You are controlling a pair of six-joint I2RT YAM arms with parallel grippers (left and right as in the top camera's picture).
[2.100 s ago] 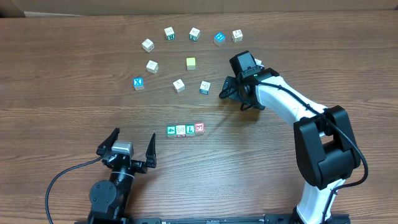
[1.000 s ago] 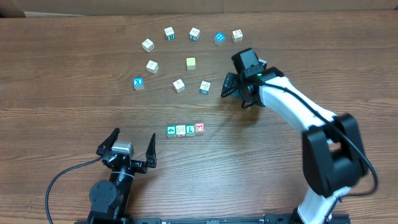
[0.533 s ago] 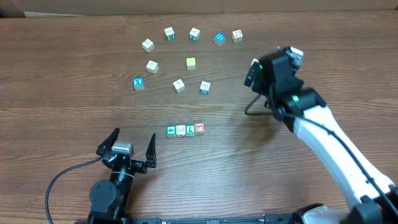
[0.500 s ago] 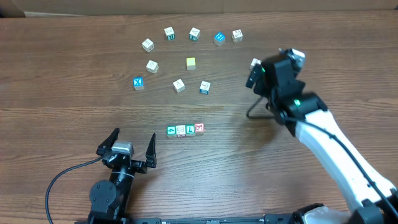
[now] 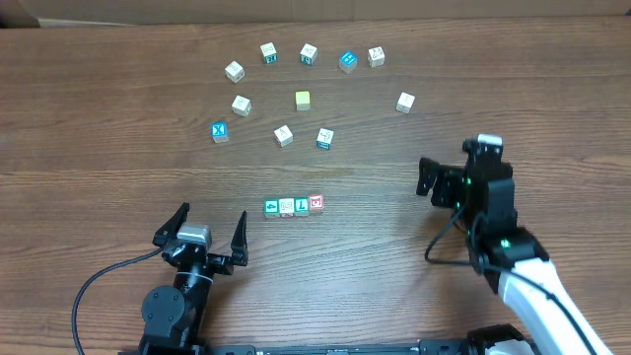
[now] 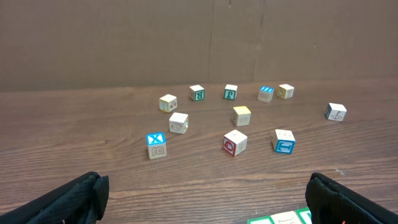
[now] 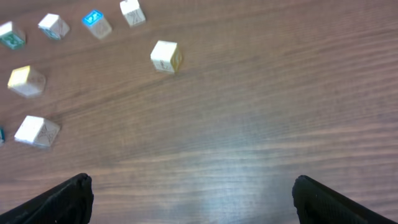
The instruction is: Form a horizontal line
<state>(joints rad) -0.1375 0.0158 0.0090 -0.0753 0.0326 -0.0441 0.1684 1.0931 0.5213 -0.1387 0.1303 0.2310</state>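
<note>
Overhead first. The row (image 5: 294,205) lies mid-table (image 5: 414,296), between my arms and nearer my left gripper (image 5: 213,213). It reads green cube (image 5: 271,207), white cube (image 5: 286,206), L cube (image 5: 301,205), red cube (image 5: 315,202), side by side, touching or nearly so, the right end a shade higher. Left gripper sits just left of the row, jaws spread wide, nothing in them. Right gripper (image 5: 431,180) is well off to the row's right and empty; its spread is hard to read from here. Loose cubes are scattered on the far half, X cube (image 5: 219,131) and yellow cube (image 5: 303,100) among them, well apart from the row.

Left wrist. My fingers (image 6: 68,199) stand at both bottom corners, wide and empty. The row's tops just show at the bottom edge (image 6: 280,219), toward the right finger.

Right wrist. Fingers (image 7: 59,199) wide at the corners, bare wood between them. Row not in view.

Handling, my guess: small wooden blocks, light, stiff, not fragile, flat-faced, likely to slide easily on this wood. I'd pinch one by its front and back faces, since the side faces abut neighbours. A stray nudge would probably shove the whole row.
</note>
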